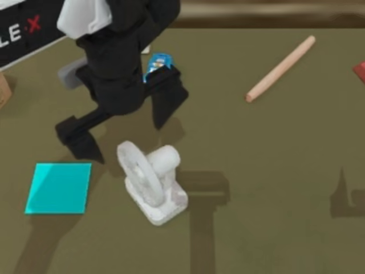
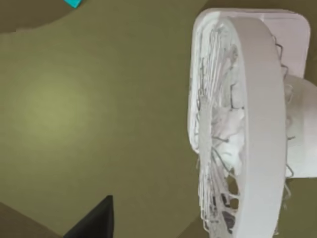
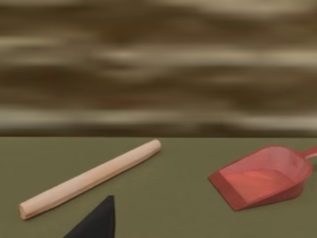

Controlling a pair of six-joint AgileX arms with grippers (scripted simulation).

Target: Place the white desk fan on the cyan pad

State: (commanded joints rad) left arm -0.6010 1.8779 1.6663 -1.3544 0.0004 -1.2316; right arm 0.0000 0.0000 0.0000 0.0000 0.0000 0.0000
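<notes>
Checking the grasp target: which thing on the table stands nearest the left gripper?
The white desk fan, just below the left gripper; the cyan pad and wooden stick lie farther.

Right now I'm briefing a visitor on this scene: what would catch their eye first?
The white fan stands mid-table, with the bright cyan pad lying apart to its left. The left claw hangs open just behind the fan, holding nothing. A wooden stick lies far right.

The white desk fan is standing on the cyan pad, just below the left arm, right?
Not quite. In the top view the white desk fan stands on the bare table beside the cyan pad, apart from it, to its right. It is indeed just below the left arm.
</notes>
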